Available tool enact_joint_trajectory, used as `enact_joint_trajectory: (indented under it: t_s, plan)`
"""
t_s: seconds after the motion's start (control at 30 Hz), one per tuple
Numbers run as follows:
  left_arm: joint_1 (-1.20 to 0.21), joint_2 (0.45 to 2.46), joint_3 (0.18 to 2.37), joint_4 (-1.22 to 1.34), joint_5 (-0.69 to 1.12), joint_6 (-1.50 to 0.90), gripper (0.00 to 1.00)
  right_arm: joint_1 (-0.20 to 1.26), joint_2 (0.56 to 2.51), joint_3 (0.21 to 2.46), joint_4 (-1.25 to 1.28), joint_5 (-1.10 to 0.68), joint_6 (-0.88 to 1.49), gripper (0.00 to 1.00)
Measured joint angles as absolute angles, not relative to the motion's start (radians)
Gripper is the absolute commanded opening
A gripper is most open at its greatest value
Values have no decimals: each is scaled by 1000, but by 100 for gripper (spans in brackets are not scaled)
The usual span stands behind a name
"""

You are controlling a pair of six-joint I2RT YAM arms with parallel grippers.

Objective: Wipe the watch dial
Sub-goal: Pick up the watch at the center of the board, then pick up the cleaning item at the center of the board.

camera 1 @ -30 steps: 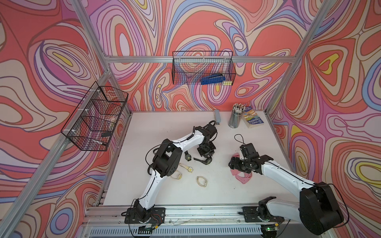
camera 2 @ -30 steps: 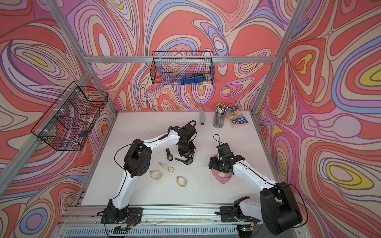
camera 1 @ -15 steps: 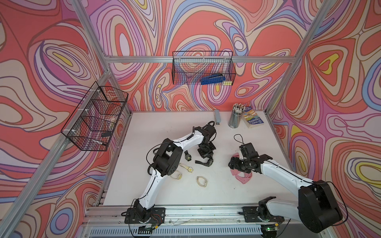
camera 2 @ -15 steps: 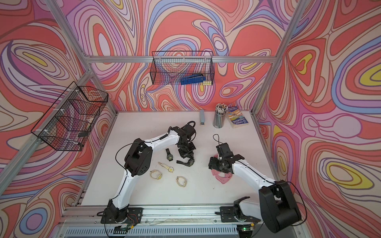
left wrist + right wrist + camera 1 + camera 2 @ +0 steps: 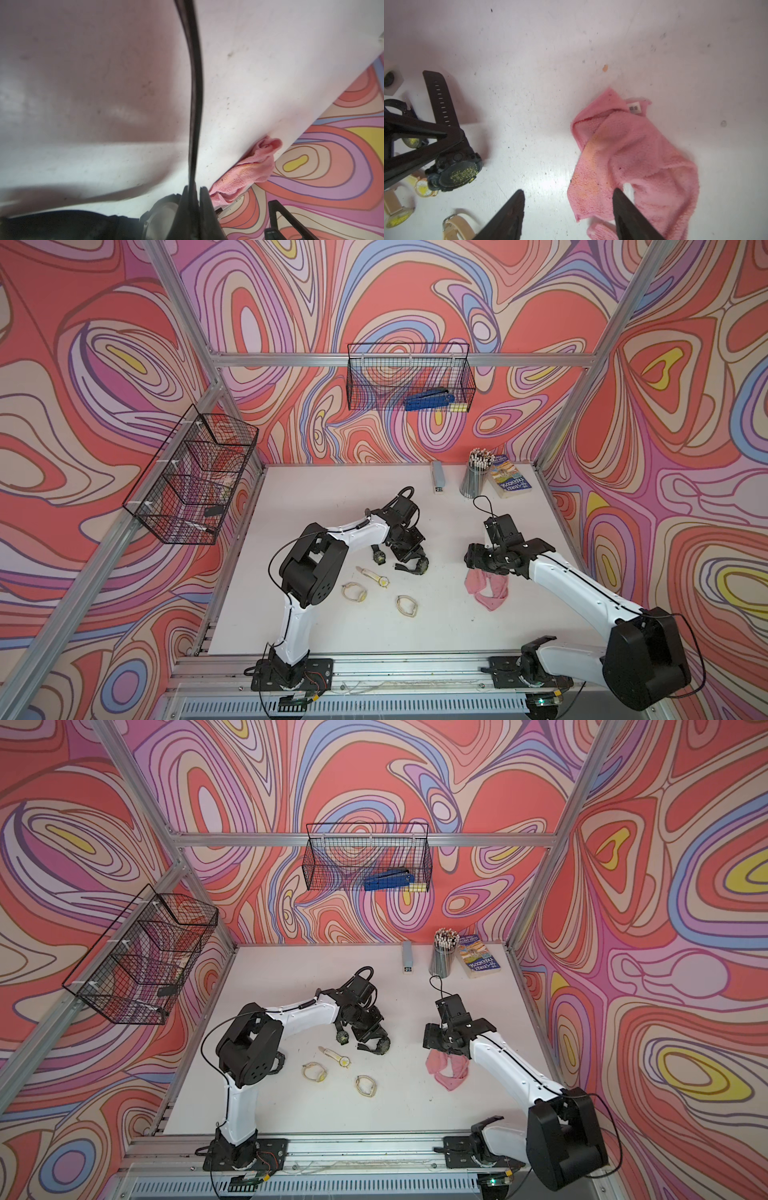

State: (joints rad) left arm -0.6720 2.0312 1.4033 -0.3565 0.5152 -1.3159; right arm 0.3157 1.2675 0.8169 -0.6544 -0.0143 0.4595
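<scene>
1. Change against the earlier top views: the left gripper (image 5: pixel 409 556) has drawn its jaws tight. Both arms have shifted; the pink cloth (image 5: pixel 487 587) lies where it did.
2. In a top view, the black watch (image 5: pixel 419 566) sits near the middle of the table (image 5: pixel 332 497), clamped by the left gripper at the strap beside the case. Its free strap end reaches toward about 9 o'clock from the case, so the long axis runs roughly 9-to-3.
3. The right gripper (image 5: pixel 473 563) stands at 3 o'clock of the watch, well apart from it, low over the cloth's 11 o'clock edge.
4. Surroundings, in a top view:
   - A second black watch (image 5: pixel 341 1038) lies just beside the first at 9 o'clock.
   - A slim cream watch (image 5: pixel 336 1056), a looped beige watch (image 5: pixel 314 1072) and a further beige watch (image 5: pixel 365 1085) spread from 8 to 6 o'clock.
   - A pencil cup (image 5: pixel 442 961) and a book (image 5: pixel 480 959) stand far off at 1 o'clock.
5. Left wrist view: the strap (image 5: pixel 194 93) runs straight out from between the clenched fingers (image 5: pixel 204 199), with the cloth beyond it.
6. Right wrist view:
   - The dial (image 5: pixel 459 173), speckled yellow, faces this camera.
   - The left fingers cross the case beside the dial.
   - The right jaws stand apart, grasping nothing, with one finger over the cloth.
</scene>
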Motion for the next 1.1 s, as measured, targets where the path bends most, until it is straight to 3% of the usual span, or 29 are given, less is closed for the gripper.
enact_joint_trajectory:
  t_s: [0.23, 0.4, 0.47, 0.6, 0.67, 0.93, 1.1]
  plan:
    - [-673, 1937, 1256, -82, 534, -1372, 0, 316, 1436, 899, -697, 99, 413, 62]
    - [-672, 1872, 1174, 76, 534, -1389, 0, 316, 1539, 913, -701, 114, 410, 48]
    - [-672, 1854, 1137, 149, 535, -1399, 0, 316, 1565, 913, -697, 112, 410, 40]
    - [-672, 1841, 1080, 260, 535, -1420, 0, 315, 1590, 913, -685, 93, 403, 9]
    - [-672, 1841, 1063, 297, 536, -1426, 0, 316, 1575, 914, -681, 85, 401, 0]
    - [-675, 1838, 1051, 409, 541, -1430, 0, 316, 1355, 904, -632, 43, 350, 0]
    - [-682, 1834, 1051, 433, 537, -1425, 0, 316, 1205, 787, -526, -55, 350, 0]
